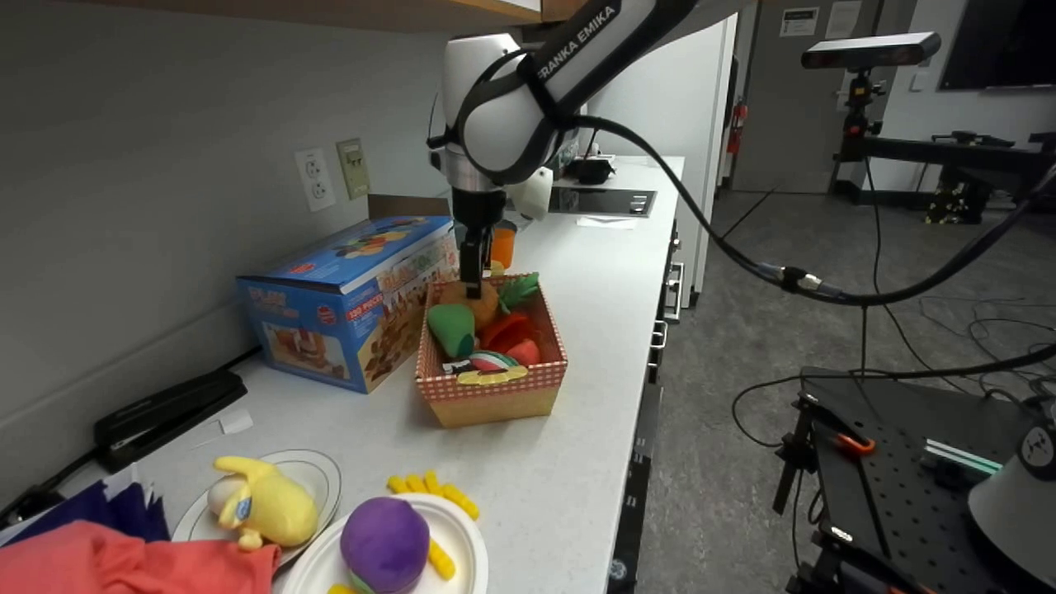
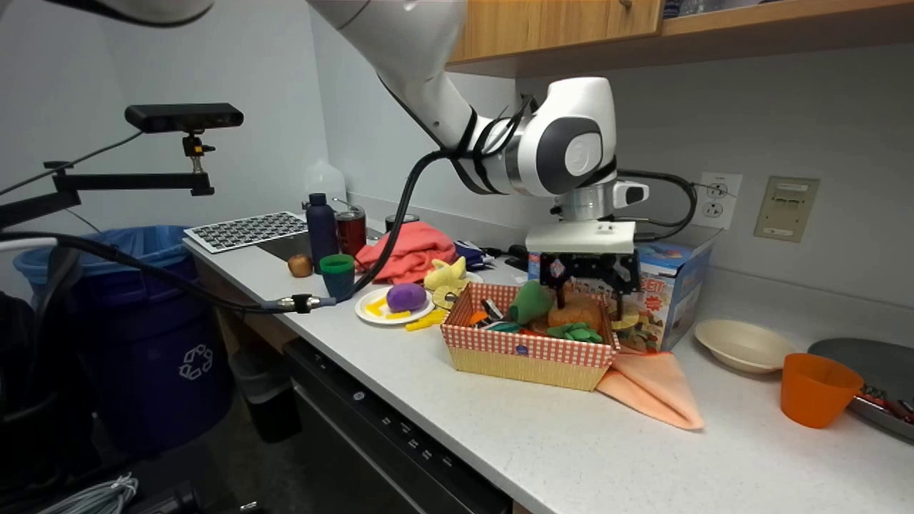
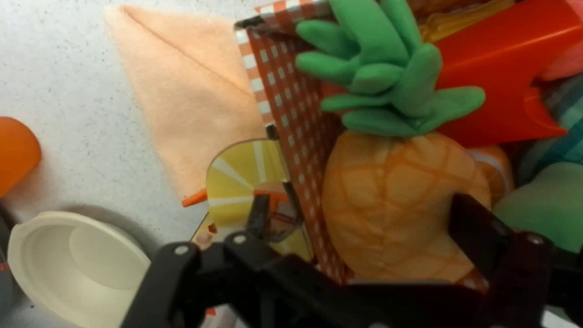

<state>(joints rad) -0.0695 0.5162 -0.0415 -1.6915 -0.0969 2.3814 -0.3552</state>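
Plush pineapple [image 3: 391, 205] lay in the checked basket [image 2: 528, 365], whose sides likely kept it from rolling. Fingers [image 3: 473, 228] stood wide about its body, gripping nothing, presumably spread to clear its bulk.

Wrist view: pineapple body [image 3: 391, 205], matt plush cloth. From it: one o'clock, red container [image 3: 487, 86], glossy smooth plastic; ten o'clock, peach napkin [image 3: 196, 95], fuzzy matt cloth.

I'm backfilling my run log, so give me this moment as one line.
hand: open | nearest: plush pineapple in checked basket, contact unclear | beside basket: peach cloth | on counter: orange cup
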